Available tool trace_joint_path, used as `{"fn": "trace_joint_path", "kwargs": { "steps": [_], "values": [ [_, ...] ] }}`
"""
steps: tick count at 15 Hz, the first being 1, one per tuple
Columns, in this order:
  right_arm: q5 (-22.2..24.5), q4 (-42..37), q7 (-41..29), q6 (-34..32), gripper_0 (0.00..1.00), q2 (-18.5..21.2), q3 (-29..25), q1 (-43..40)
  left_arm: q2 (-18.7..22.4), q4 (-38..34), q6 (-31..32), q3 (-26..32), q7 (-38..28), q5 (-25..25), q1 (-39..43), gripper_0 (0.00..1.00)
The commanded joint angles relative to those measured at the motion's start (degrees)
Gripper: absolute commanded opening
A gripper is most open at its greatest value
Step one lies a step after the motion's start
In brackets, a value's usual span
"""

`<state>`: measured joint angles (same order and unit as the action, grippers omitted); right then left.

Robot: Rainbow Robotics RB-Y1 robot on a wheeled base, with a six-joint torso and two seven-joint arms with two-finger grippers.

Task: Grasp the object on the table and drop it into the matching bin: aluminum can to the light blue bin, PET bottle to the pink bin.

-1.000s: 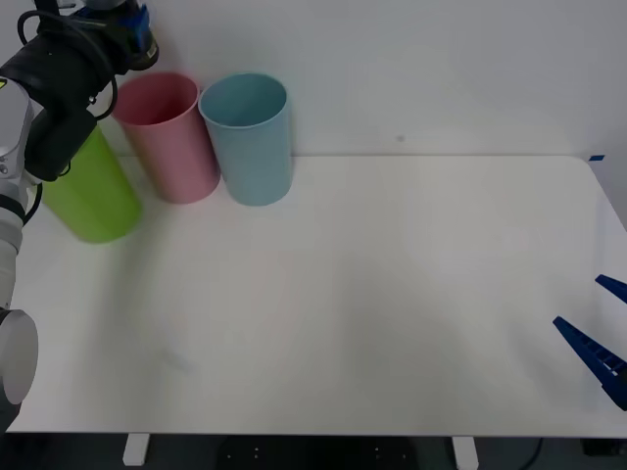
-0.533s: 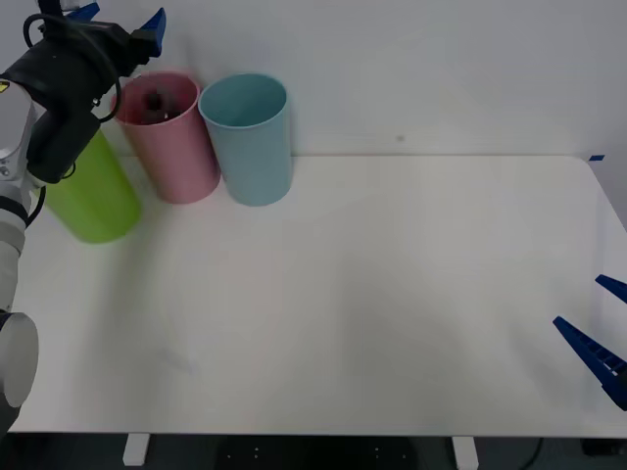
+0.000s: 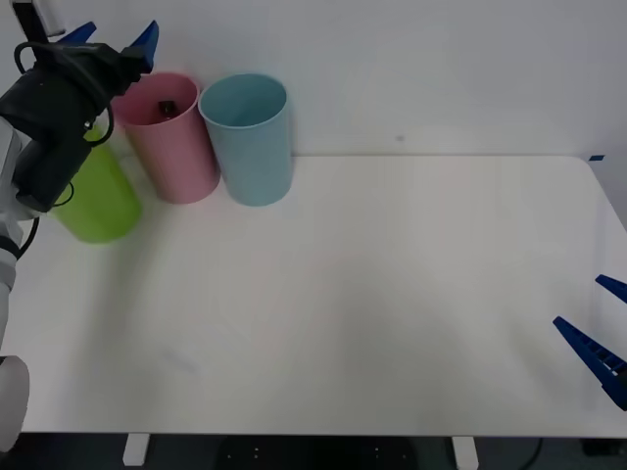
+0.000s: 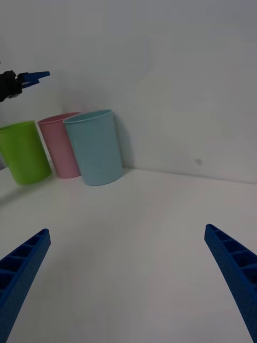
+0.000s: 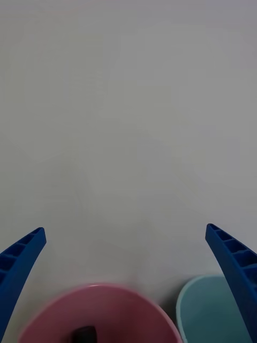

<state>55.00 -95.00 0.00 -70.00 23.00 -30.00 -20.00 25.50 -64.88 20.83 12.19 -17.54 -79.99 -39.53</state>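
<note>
The PET bottle lies inside the pink bin at the table's far left; just its black cap peeks out in the left wrist view. Above and a little behind that bin's rim hangs my left gripper, open with nothing between its fingers. The light blue bin stands right beside the pink one. Well above the table's near right edge, my right gripper waits open and empty over the white table.
A lime green bin stands to the left of the pink bin, partly behind my left arm. A white wall rises just behind the bins. The wide tabletop stretches bare between the bins and my right gripper.
My left gripper opened above the pink bin and the bottle dropped in, settling deeper. The left arm then drew slightly back to the left. The right arm stayed still.
</note>
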Motion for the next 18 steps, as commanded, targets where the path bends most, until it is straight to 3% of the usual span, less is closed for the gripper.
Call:
{"fn": "trace_joint_path", "kwargs": {
  "steps": [1, 18],
  "values": [
    [0.0, 0.0, 0.0, 0.0, 1.0, 0.0, 0.0, 0.0, 0.16, -4.91, 0.44, 0.02, 0.41, 3.09, 4.55, 1.0],
    [0.0, 0.0, 0.0, 0.0, 1.0, 0.0, 0.0, 0.0, 1.48, -34.97, 16.96, 8.99, 1.02, 14.51, 38.83, 1.0]
  ]
}}
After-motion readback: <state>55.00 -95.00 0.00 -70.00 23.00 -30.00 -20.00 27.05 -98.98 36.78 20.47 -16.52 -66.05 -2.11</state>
